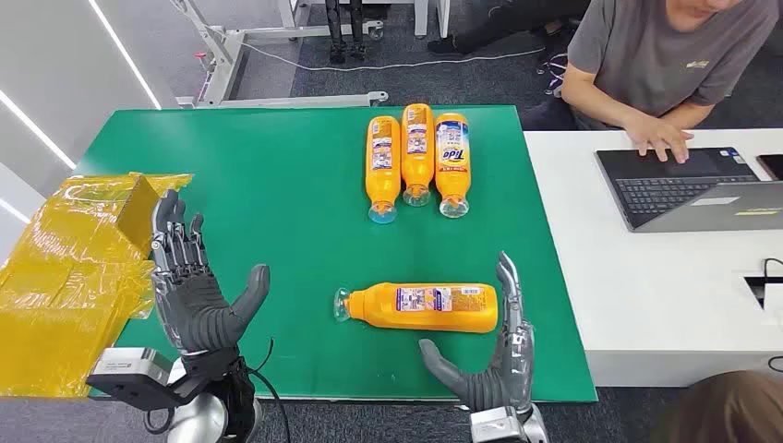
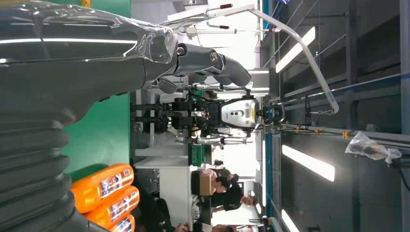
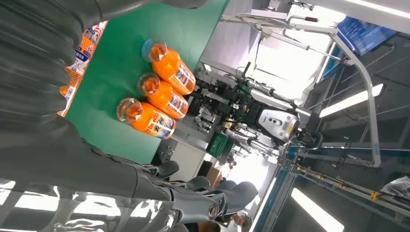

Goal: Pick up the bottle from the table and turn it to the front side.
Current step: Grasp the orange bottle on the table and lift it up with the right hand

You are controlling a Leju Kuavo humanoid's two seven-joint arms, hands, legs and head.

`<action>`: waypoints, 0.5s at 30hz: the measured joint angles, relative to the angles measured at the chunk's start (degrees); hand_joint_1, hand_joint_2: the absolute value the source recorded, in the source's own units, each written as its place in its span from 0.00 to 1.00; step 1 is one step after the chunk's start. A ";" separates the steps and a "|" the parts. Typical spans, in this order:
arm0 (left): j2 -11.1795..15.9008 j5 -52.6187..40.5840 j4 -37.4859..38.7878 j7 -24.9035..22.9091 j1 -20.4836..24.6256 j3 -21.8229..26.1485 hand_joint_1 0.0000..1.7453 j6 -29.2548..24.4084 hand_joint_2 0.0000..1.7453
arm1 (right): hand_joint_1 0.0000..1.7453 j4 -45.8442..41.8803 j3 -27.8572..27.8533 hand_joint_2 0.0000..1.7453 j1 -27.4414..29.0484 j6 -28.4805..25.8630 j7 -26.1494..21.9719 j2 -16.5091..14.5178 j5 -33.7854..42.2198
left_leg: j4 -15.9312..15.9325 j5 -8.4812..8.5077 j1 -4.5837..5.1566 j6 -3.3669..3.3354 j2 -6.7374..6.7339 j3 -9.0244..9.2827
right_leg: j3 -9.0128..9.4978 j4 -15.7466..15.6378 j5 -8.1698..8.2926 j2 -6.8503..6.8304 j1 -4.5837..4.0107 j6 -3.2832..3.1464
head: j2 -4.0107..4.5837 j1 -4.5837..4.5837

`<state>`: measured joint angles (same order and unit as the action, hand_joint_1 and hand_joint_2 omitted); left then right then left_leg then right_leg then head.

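Observation:
An orange bottle [image 1: 423,306] lies on its side on the green table [image 1: 277,185], its clear cap pointing left and a white label facing up. My right hand [image 1: 494,355] stands open just right of the bottle's base, fingers upright, thumb below the bottle, apart from it. My left hand [image 1: 192,281] is raised open to the left, well clear of the bottle. In the right wrist view a strip of the bottle's label [image 3: 80,53] shows beside my right hand [image 3: 53,125]. The left wrist view shows my left hand [image 2: 63,72] raised open in the foreground.
Three more orange bottles [image 1: 417,157] lie side by side at the table's far middle, also seen as bottles [image 3: 154,96] and bottles [image 2: 106,193]. Yellow plastic-wrapped packages [image 1: 74,268] sit at the left edge. A person types on a laptop [image 1: 683,185] at the white table on the right.

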<state>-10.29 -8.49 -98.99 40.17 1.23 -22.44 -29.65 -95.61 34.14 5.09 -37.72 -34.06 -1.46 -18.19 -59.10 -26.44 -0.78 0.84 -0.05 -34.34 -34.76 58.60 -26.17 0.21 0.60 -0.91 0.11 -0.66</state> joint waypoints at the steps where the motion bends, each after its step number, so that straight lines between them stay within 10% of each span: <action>1: 0.01 0.00 0.00 0.00 -0.04 0.01 0.00 0.00 1.00 | 0.00 -0.05 0.00 1.00 0.01 0.18 0.11 0.08 -0.35 | 0.00 0.00 0.00 0.00 0.00 0.00 | 0.00 0.00 0.00 0.00 0.00 0.00 | 0.00 0.00; 7: 0.27 0.53 -0.04 0.00 -0.84 0.03 0.00 -1.09 1.00 | 0.00 -0.08 0.00 1.00 -0.79 4.50 4.08 1.68 -9.63 | 0.00 0.00 0.00 0.00 0.00 -0.01 | 0.02 0.00 0.00 0.00 0.00 0.00 | 0.00 0.01; 15: 0.54 1.03 -0.09 0.00 -0.96 0.05 0.00 0.51 1.00 | 0.00 4.81 0.10 1.00 -12.63 25.32 16.11 4.56 -24.37 | -0.01 0.07 0.00 -0.07 -0.02 0.02 | 0.07 0.01 0.10 0.01 0.00 0.01 | 0.00 0.00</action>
<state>-9.75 -7.46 -99.08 40.17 0.28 -22.39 -29.14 -90.81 34.24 -7.54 -12.41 -17.95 3.10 -42.55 -59.11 -26.37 -0.78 0.77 -0.06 -34.32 -34.69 58.61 -26.07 0.22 0.60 -0.90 0.11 -0.66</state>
